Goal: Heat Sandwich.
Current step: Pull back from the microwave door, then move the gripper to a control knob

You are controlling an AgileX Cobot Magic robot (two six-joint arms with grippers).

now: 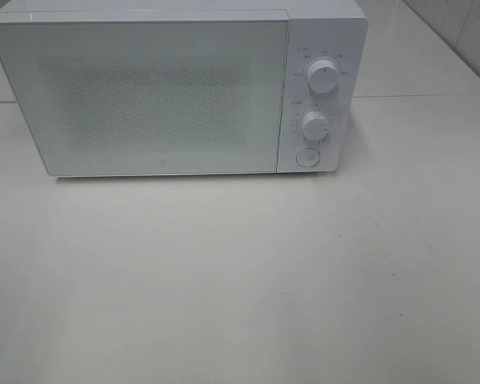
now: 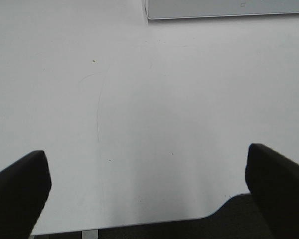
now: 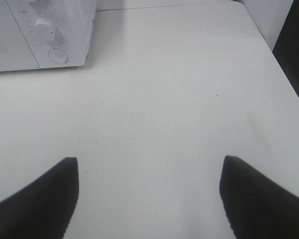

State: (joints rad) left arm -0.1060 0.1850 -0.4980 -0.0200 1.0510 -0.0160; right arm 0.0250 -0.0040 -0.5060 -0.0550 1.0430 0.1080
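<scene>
microwave blocking rear, open table in front

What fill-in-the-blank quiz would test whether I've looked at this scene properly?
1. The microwave has its door ___.
2. Right of the door sit ___ knobs above a round button.
3. The left gripper and the right gripper both stand ___, holding nothing.

Missing words: closed; two; open.
</scene>
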